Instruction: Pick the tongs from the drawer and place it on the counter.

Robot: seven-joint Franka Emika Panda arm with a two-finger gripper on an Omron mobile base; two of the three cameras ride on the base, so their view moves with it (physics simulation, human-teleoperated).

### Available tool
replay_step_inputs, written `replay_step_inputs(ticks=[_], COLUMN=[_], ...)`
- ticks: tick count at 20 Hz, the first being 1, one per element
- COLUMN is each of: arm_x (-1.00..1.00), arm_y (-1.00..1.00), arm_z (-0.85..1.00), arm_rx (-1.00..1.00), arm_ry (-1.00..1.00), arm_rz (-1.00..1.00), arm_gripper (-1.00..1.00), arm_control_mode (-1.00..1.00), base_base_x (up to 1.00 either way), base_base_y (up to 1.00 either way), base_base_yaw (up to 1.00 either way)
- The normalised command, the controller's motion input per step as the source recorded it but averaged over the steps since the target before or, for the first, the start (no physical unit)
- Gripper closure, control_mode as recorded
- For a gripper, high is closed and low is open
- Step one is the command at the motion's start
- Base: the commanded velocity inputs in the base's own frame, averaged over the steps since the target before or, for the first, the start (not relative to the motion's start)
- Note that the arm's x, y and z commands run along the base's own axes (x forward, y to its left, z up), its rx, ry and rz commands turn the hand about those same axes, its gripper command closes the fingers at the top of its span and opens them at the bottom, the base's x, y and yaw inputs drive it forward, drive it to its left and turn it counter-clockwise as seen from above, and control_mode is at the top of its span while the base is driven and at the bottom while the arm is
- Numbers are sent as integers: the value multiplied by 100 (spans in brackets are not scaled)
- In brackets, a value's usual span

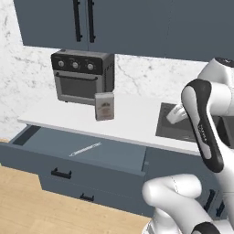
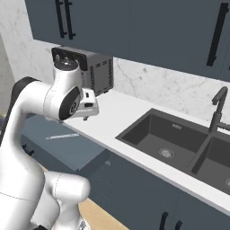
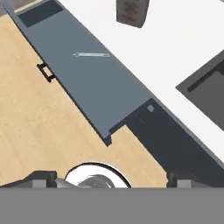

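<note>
The slate-blue drawer (image 1: pixel 91 155) is pulled out under the white counter (image 1: pixel 132 119). On its floor lie the thin pale tongs (image 1: pixel 85 149), at a slant to the drawer front. In the hand view the tongs (image 3: pixel 92 54) show as a short silvery line in the drawer (image 3: pixel 96 83), far off toward the top. My gripper (image 3: pixel 111 180) is open, its two dark fingertips (image 3: pixel 43 179) spread wide with nothing between them. It hangs high up and well to the right of the tongs. From the left base view the hand (image 1: pixel 176 114) sits near the sink's left edge.
A carton (image 1: pixel 104 106) stands on the counter just behind the drawer, in front of a toaster oven (image 1: pixel 82 75). The dark sink (image 2: pixel 179 139) with its faucet (image 2: pixel 218 110) lies to the right. Blue wall cabinets (image 1: pixel 91 23) hang overhead. Wood floor (image 3: pixel 39 127) lies in front of the drawer.
</note>
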Motion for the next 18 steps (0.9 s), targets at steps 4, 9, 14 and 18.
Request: replay_step_inputs(ticks=[4, 9, 14, 18], arm_x=[-62, -35, -2, 25], arm_y=[80, 100, 100, 93], arm_z=[-21, -49, -36, -30], arm_rx=[-3, -14, -23, -21], arm_ry=[0, 0, 3, 12], arm_rz=[29, 21, 10, 4], arm_gripper=[-100, -100, -100, -100], arm_control_mode=[-100, -100, -100, -100], base_base_x=[0, 0, 0, 0], base_base_y=[0, 0, 0, 0], base_base_yaw=[0, 0, 0, 0])
